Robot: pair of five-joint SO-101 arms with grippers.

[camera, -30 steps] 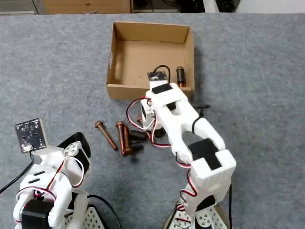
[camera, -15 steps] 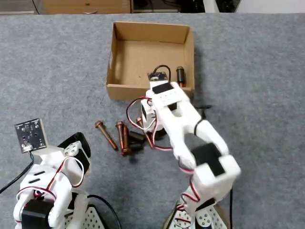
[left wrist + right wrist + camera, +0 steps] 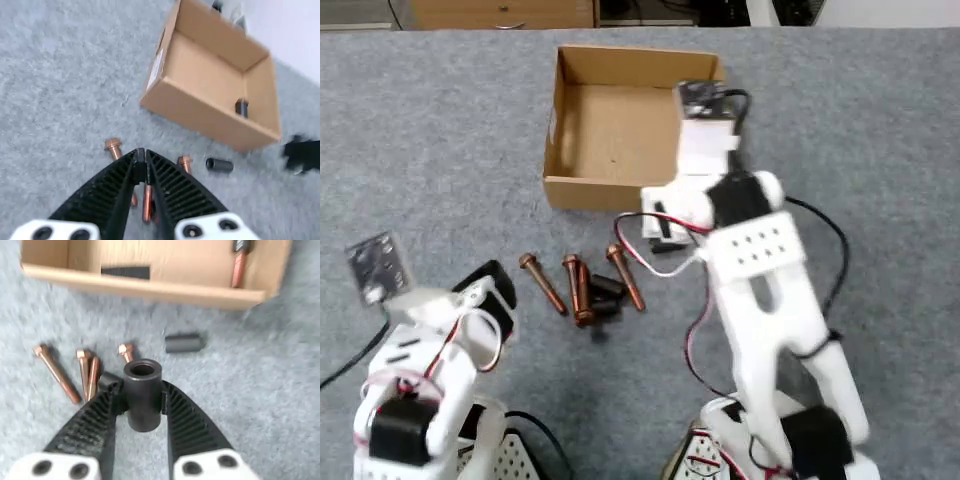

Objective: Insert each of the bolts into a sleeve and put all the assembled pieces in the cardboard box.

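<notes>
Left jaws: pressed together tip to tip with nothing between them, well above the grey desk (image 3: 440, 150), on the near side of the bolts. The left arm (image 3: 430, 350) sits at the near left of the desk.

Right jaws: clamped on a black sleeve (image 3: 143, 392), gripped from both sides. It is held upright, open bore toward the wrist camera, above the desk and short of the box.

Just past the jaws, four copper bolts lie on the desk. The outer bolt (image 3: 542, 284) lies alone at the left, head pointing away from the arms. A pair of bolts (image 3: 578, 290) lies side by side, touching. The fourth bolt (image 3: 627, 278) lies slanted to their right. A second sleeve (image 3: 605, 292) lies on its side between the pair and the fourth bolt.

Farther on, a third sleeve (image 3: 184, 343) lies on its side between the bolts and the box front, apart from both.

Farthest: the cardboard box (image 3: 620, 190), open at the top. Inside, against its right wall, lies one assembled piece (image 3: 239, 260), a threaded shank sticking out of a dark sleeve. In the high view the right arm (image 3: 760, 270) stretches over the box's near right corner.
</notes>
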